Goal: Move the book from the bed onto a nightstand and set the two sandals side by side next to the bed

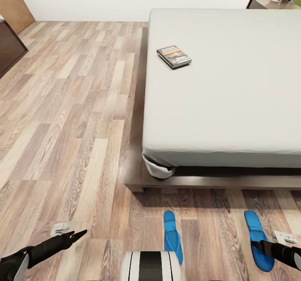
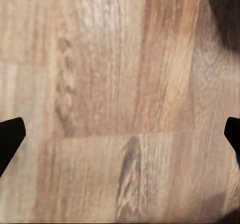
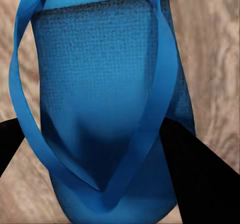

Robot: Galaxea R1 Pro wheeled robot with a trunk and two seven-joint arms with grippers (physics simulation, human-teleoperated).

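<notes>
book [image 1: 174,56] | cover lettering present, too small to read | no other readable text

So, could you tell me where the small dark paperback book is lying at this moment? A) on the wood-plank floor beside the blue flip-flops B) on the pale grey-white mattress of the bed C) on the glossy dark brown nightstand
B: the small dark paperback book lies flat on the bed's pale grey-white mattress, near its left edge.
</notes>
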